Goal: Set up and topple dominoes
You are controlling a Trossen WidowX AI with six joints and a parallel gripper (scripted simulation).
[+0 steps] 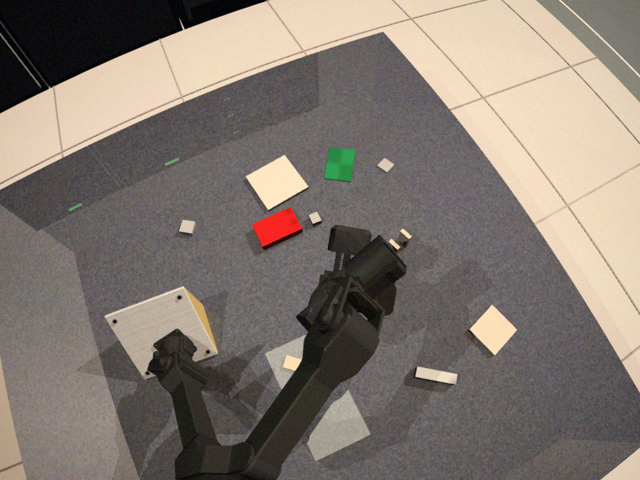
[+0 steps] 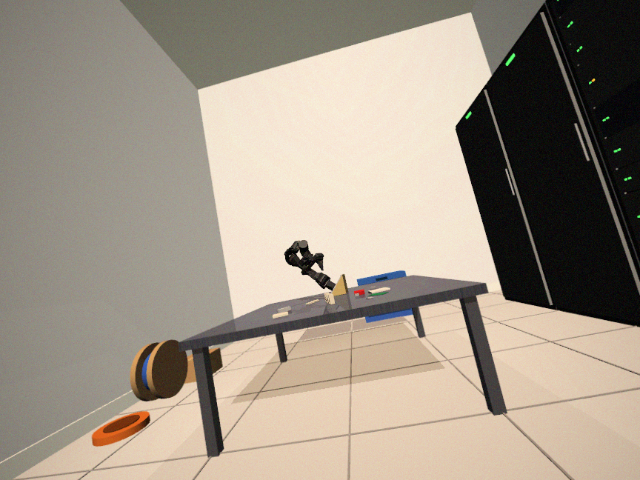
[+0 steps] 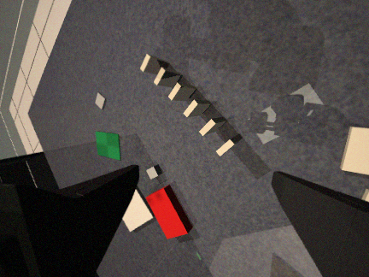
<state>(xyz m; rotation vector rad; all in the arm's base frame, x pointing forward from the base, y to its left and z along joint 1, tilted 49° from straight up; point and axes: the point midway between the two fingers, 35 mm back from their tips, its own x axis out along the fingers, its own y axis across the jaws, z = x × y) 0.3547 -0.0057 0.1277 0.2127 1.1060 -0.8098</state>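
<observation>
Several cream dominoes stand upright in an evenly spaced slanting row in the wrist view, from the far one [image 3: 145,62] to the near one [image 3: 225,148]. In the top view, two standing dominoes [image 1: 405,235] [image 1: 395,244] show; the arm hides the others. One loose domino [image 1: 292,363] lies flat, partly behind the arm. In the wrist view, what look like the two loose dominoes [image 3: 356,150] [image 3: 366,196] lie at the right edge, cut off. My gripper [image 3: 205,174] is open and empty, above the table near the row's near end. No finger appears to touch a domino.
A red block [image 1: 277,227] [image 3: 168,213], a cream slab [image 1: 276,181] [image 3: 137,211], a green tile [image 1: 340,164] [image 3: 108,145] and small grey cubes [image 1: 315,218] [image 1: 187,227] lie beyond the row. A cream tile [image 1: 492,330] and white bar [image 1: 435,375] lie right. The arm's mount [image 1: 136,325] is left.
</observation>
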